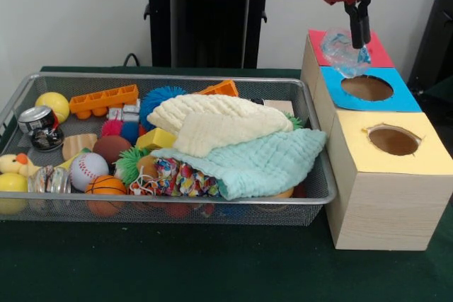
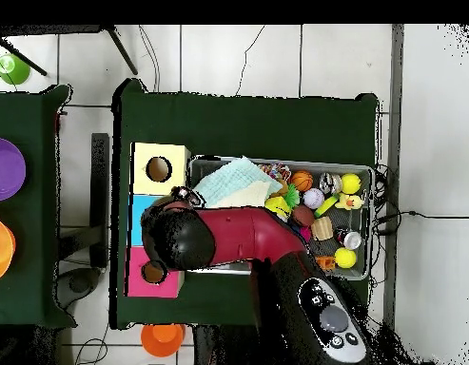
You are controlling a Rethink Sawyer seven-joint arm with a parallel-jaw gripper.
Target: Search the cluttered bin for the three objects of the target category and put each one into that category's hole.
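The gripper [image 1: 361, 42] is closed on a clear plastic container [image 1: 342, 53], which hangs just above the back edge of the blue-surround hole [image 1: 367, 88], over the seam between the red panel [image 1: 379, 53] and the blue one. In the front view the black fingers [image 1: 359, 27] pinch its upper right part; the body sags left and down from them.

Handling, as a judgement: thin-walled see-through plastic, very light, probably empty, crushable and slick. A firm squeeze would dent it rather than break it. Best hold looks like across the narrower upper part, as now; a tilted hang like this could clip the hole's rim on release.

The wooden boxes [image 1: 382, 203] sit in a row, the yellow-surround hole [image 1: 393, 140] nearest the camera, then blue, then red. The wire-mesh bin [image 1: 21, 90] stands just beside them on the dark green surface [image 1: 177, 266], packed with balls, a rubber duck [image 1: 15, 165], a silver can [image 1: 37, 119], blocks, and cream and mint cloths [image 1: 248, 160] that cover much of the right half. Other clear containers may lie under the cloths; none can be made out.

Room: white wall, black pedestal behind; the overhead view shows a tiled floor and a side table with coloured bowls.
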